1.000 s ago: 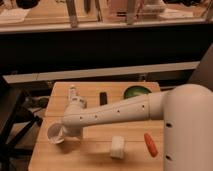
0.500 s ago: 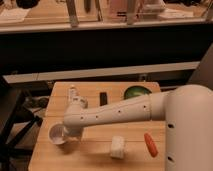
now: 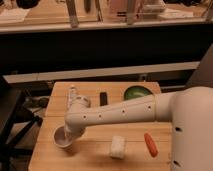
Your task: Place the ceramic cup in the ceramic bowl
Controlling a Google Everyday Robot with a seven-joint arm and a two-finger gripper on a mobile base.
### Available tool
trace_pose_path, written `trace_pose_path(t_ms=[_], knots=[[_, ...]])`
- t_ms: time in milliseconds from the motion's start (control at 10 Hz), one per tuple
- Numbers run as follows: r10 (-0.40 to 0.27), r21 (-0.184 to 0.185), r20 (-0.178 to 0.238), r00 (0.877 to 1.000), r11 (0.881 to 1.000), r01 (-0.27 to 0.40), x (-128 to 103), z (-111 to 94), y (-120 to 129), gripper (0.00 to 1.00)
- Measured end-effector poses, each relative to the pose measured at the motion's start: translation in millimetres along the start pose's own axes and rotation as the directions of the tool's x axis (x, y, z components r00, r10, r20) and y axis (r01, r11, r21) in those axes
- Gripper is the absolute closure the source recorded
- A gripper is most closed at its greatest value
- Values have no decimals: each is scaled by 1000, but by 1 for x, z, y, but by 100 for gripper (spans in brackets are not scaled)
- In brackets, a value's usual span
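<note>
The ceramic cup [image 3: 61, 138] is small and white and sits at the front left of the wooden table [image 3: 95, 150]. The gripper [image 3: 67, 132] is at the end of the white arm that reaches in from the right. It is right at the cup's rim, and the wrist above hides most of it. The green ceramic bowl [image 3: 136, 93] sits at the back right of the table, well away from the cup, with part of its front edge behind the arm.
A flat white block [image 3: 118, 146] lies at the front middle. An orange carrot-like piece [image 3: 150, 144] lies to its right. A small black object [image 3: 103, 98] lies at the back middle. A dark chair stands to the left of the table.
The end of the arm and the cup beneath it have shifted slightly to the right. The bowl, block and orange piece have not moved.
</note>
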Motion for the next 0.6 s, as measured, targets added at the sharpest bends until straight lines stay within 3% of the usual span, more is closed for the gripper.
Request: trace_pose_path(t_ms=[600], knots=[[15,13,3,1000,1000,-15,7,-20,17,99]])
